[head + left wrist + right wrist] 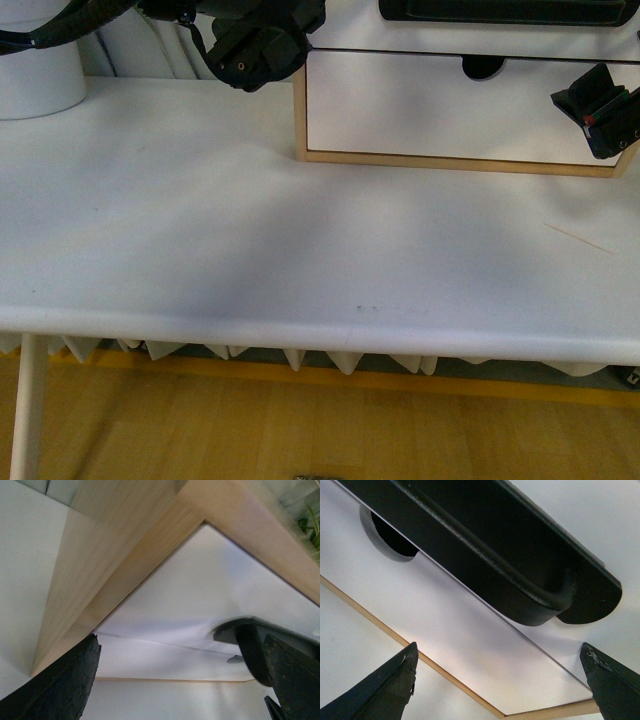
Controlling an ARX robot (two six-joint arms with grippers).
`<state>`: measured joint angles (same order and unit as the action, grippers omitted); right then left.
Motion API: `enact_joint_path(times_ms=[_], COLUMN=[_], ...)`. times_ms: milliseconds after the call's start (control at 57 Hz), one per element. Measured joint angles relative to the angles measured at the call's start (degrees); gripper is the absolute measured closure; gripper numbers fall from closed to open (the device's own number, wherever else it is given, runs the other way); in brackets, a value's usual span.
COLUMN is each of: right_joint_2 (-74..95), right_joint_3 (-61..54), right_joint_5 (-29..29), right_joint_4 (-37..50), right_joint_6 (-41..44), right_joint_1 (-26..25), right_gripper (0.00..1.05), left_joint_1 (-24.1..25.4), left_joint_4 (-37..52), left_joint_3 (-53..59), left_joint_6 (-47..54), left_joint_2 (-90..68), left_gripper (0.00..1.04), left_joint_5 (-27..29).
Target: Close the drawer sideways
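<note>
The drawer (350,28) is the upper white front of a light-wood cabinet (450,160) at the back right of the table. Its long black bar handle (510,10) is cut off by the top of the front view. The handle also fills the right wrist view (485,555), with a half-round notch (390,537) at the seam below it. My left gripper (262,45) is open beside the cabinet's upper left corner. In the left wrist view (180,680) it faces that wooden corner (125,565). My right gripper (598,108) is open and empty, close to the cabinet's right end, below the handle (499,652).
The cabinet stands on a white table (250,240). Below the drawer is a plain white front (420,110). A white cylindrical object (40,80) stands at the back left. A thin stick (580,238) lies on the table at the right. The table's front edge (320,345) overhangs a wooden floor.
</note>
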<state>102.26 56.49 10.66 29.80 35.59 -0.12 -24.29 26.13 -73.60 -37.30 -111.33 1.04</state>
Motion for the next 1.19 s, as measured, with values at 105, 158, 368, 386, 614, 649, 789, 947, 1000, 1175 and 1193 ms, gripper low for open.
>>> enact_joint_path(times_ms=[105, 158, 368, 386, 614, 649, 789, 947, 1000, 1175, 1193], right_joint_2=[-1.36, -2.56, -11.82, -12.55, -27.08, -29.14, -40.13, -54.62, -58.86, -75.73, -76.61], right_joint_3=[-1.11, -2.08, -9.16, -9.70, -20.83, -22.32, -29.48, -36.57, -38.03, -43.08, -43.34], right_joint_5=[0.13, 0.26, 1.07, 1.07, 0.87, 0.76, -0.13, -0.92, -1.07, -2.73, -2.93], right_joint_4=[0.00, -0.04, -0.50, -0.52, -1.84, -2.36, -5.97, -13.46, -16.22, -26.88, -27.30], right_joint_6=[-0.04, -0.11, -1.36, -1.42, -4.33, -4.92, -7.65, -11.30, -12.22, -18.38, -18.67], right_joint_1=[-0.13, -0.31, -1.11, -1.16, -1.68, -1.73, -2.16, -2.47, -2.49, -2.29, -2.25], right_gripper=[0.09, 0.09, 0.09, 0.09, 0.09, 0.09, 0.09, 0.09, 0.09, 0.09, 0.09], left_joint_1=[0.48, 0.92, 4.31, 4.59, 11.04, 12.22, 17.44, 23.10, 25.33, 33.33, 34.58], left_joint_4=[0.63, 1.18, 3.06, 3.17, 3.52, 3.37, 0.96, -4.42, -7.19, -15.56, -16.74], left_joint_3=[3.69, 5.99, 15.89, 16.61, 29.49, 31.61, 40.54, 48.63, 51.54, 59.17, 59.89], left_joint_6=[0.02, 0.04, 0.46, 0.50, 1.81, 2.34, 5.03, 8.11, 9.60, 12.22, 12.81], left_joint_2=[2.34, 3.96, 12.48, 13.18, 26.08, 28.35, 39.80, 52.68, 57.72, 73.26, 75.23], left_gripper=[0.06, 0.06, 0.06, 0.06, 0.06, 0.06, 0.06, 0.06, 0.06, 0.06, 0.06], left_joint_5=[0.61, 0.94, 2.62, 2.67, 3.19, 3.26, 2.99, 0.77, -0.20, -2.49, -2.58])
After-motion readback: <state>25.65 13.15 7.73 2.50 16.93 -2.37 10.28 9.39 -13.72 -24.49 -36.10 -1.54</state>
